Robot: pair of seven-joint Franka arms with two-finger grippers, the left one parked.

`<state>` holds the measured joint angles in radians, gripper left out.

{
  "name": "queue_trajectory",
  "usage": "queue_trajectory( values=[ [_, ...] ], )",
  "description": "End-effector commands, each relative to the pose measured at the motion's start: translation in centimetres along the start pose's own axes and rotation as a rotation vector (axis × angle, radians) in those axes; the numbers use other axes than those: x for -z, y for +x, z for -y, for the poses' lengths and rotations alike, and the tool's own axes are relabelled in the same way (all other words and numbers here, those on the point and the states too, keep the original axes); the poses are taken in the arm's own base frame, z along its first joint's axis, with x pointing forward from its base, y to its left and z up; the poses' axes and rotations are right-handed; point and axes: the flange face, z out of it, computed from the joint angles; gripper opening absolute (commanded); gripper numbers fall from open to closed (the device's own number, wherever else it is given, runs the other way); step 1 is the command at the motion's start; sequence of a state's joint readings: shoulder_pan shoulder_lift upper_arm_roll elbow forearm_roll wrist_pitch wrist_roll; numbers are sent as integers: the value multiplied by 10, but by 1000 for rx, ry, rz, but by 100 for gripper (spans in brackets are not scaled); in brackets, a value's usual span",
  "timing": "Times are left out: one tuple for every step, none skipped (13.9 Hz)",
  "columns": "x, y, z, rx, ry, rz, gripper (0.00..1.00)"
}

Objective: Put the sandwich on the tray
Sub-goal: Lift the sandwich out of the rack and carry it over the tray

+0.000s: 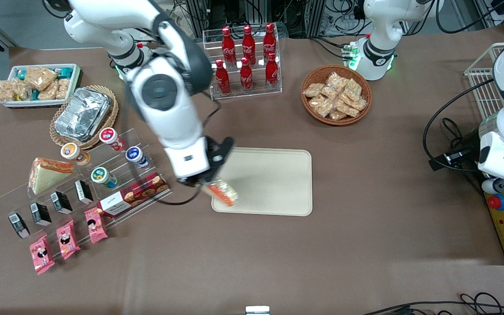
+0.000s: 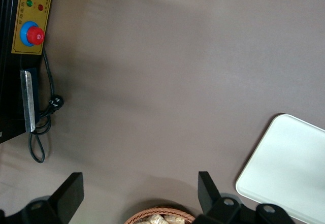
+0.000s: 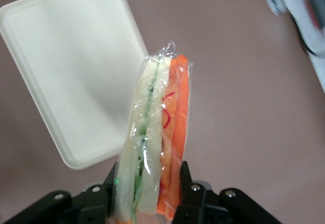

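My right gripper (image 1: 211,183) is shut on a wrapped wedge sandwich (image 1: 222,192) and holds it above the tray's near corner at the working arm's end. In the right wrist view the sandwich (image 3: 157,132) stands on edge between the fingers (image 3: 189,191), pale bread, green and orange-red filling showing. The cream-beige tray (image 1: 274,183) lies flat at the table's middle and is bare; it also shows in the right wrist view (image 3: 66,61) and the left wrist view (image 2: 289,168). A second, alike sandwich (image 1: 47,173) lies on the clear display rack toward the working arm's end.
A clear rack (image 1: 81,192) holds cups, small cartons, a biscuit box (image 1: 133,194) and pink packets. A foil container (image 1: 82,113) sits in a basket, a white snack bin (image 1: 37,84) beside it. Cola bottles (image 1: 246,57) and a snack basket (image 1: 336,94) stand farther from the front camera.
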<state>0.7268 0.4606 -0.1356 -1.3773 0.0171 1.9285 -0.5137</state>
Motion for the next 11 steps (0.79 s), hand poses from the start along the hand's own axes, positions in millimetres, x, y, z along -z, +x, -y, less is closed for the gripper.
queue_trajectory(
  values=[
    [-43,25,18,81,-24,7,48],
    [-62,36,32,112,-31,7,48],
    [-81,43,37,152,-48,7,48],
    [-99,46,38,208,-73,16,48],
    [-115,48,38,242,-87,29,48],
    [-128,48,39,262,-98,43,48],
    [-137,49,40,284,-114,52,48],
    [-147,50,40,296,-127,58,48],
    [-159,50,41,300,-129,58,48],
    [-166,51,43,296,-129,55,49],
    [-175,51,43,301,-126,60,49]
  ],
)
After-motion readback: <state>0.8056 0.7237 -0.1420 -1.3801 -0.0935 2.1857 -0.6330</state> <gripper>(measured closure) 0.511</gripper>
